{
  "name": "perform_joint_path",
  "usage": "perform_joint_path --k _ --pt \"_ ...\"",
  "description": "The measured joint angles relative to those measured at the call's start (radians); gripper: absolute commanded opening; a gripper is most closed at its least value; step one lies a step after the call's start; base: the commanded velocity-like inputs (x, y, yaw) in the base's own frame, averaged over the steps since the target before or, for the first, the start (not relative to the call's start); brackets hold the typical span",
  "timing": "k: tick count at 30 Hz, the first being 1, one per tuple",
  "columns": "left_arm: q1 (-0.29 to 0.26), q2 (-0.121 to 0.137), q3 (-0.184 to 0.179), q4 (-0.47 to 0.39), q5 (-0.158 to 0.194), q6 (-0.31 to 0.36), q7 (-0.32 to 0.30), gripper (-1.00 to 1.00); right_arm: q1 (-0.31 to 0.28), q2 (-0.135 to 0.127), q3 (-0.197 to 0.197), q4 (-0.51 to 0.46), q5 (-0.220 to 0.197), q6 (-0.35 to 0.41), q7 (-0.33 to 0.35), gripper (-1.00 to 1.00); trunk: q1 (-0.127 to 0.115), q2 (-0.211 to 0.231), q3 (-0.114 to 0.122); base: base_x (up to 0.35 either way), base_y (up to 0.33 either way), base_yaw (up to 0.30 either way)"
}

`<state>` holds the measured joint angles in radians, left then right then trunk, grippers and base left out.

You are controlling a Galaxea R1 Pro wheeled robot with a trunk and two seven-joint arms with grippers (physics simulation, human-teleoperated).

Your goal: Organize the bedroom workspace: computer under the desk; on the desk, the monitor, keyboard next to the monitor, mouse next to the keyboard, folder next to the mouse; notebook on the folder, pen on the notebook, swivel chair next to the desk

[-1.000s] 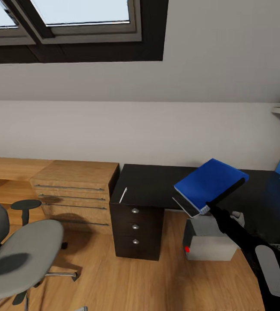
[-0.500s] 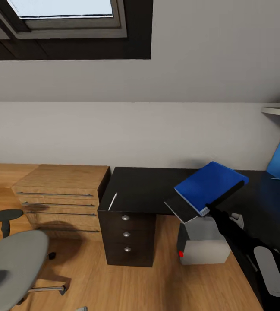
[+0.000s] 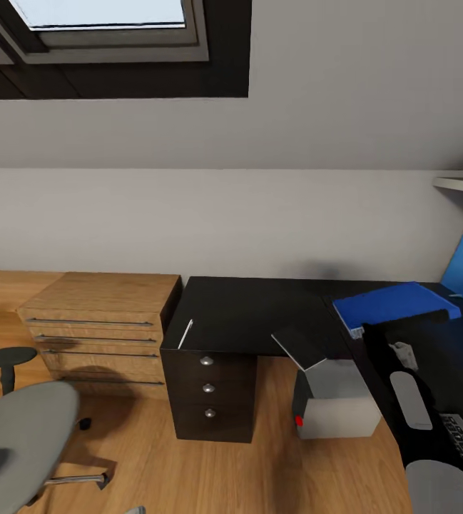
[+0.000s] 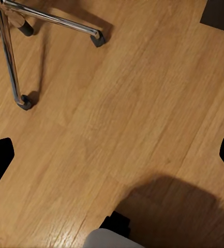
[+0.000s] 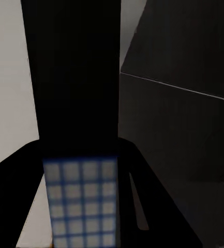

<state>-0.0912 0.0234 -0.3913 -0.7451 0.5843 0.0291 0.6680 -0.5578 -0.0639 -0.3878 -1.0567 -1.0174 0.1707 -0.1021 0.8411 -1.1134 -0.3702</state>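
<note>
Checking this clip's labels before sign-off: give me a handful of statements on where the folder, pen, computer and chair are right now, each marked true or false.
1. The blue folder lies nearly flat, low over the black desk, with the right gripper at its near edge. True.
2. A white pen lies on the desk near its left edge. True.
3. The computer stands on top of the desk. False: it sits on the floor below the desk.
4. The folder rests on the swivel chair. False: the chair seat is bare.
5. The wooden drawer unit has an open drawer. False: all are shut.

Head camera overlooks desk (image 3: 260,314); left wrist faces floor (image 4: 117,113) closely.
</note>
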Motion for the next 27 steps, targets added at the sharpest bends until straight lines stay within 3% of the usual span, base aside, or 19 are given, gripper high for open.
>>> perform_joint_path --k 2,7,10,16,18,20,22,25,27 --pt "0.000 0.000 0.000 0.000 0.000 0.000 0.000 1.00 -0.048 0.000 -0.002 0.059 -0.009 -0.029 -0.012 -1.00 0.000 0.000 0.000 0.000 0.000 0.000" --pt "0.000 0.000 0.000 0.000 0.000 0.000 0.000 1.00 -0.102 -0.001 -0.003 0.134 -0.050 -0.140 -0.023 -1.00 0.000 0.000 0.000 0.000 0.000 0.000" --pt "0.000 0.000 -0.001 0.000 0.000 0.000 0.000 1.00 -0.112 -0.001 -0.004 0.157 -0.062 -0.184 -0.026 -1.00 0.000 0.000 0.000 0.000 0.000 0.000" --pt "0.000 -0.001 -0.003 0.000 -0.002 0.000 0.000 1.00 -0.117 0.001 -0.005 0.294 -0.072 -0.230 -0.025 -1.00 0.000 0.000 0.000 0.000 0.000 0.000" --pt "0.000 -0.002 -0.004 0.000 -0.003 0.000 0.000 1.00 -0.118 0.007 -0.005 0.315 -0.082 -0.250 -0.020 -1.00 0.000 0.000 0.000 0.000 0.000 0.000" --pt "0.000 -0.002 -0.007 0.000 -0.003 -0.001 0.000 1.00 -0.118 0.032 -0.006 0.325 -0.118 -0.262 -0.003 -1.00 0.000 0.000 0.000 0.094 0.000 0.000" --pt "0.000 -0.002 -0.022 0.000 -0.005 -0.006 0.000 1.00 -0.118 0.039 -0.006 0.327 -0.143 -0.264 0.006 -1.00 0.000 0.000 0.000 0.203 0.000 0.000" --pt "0.000 -0.002 -0.081 0.008 -0.018 -0.032 0.000 1.00 -0.118 0.044 -0.006 0.329 -0.197 -0.266 0.016 -1.00 -0.001 0.000 0.000 0.283 0.000 0.000" --pt "0.000 -0.002 -0.098 0.019 -0.022 -0.043 0.000 1.00 -0.118 0.045 -0.006 0.329 -0.214 -0.266 0.018 -1.00 -0.001 0.000 0.000 0.309 0.000 0.000"
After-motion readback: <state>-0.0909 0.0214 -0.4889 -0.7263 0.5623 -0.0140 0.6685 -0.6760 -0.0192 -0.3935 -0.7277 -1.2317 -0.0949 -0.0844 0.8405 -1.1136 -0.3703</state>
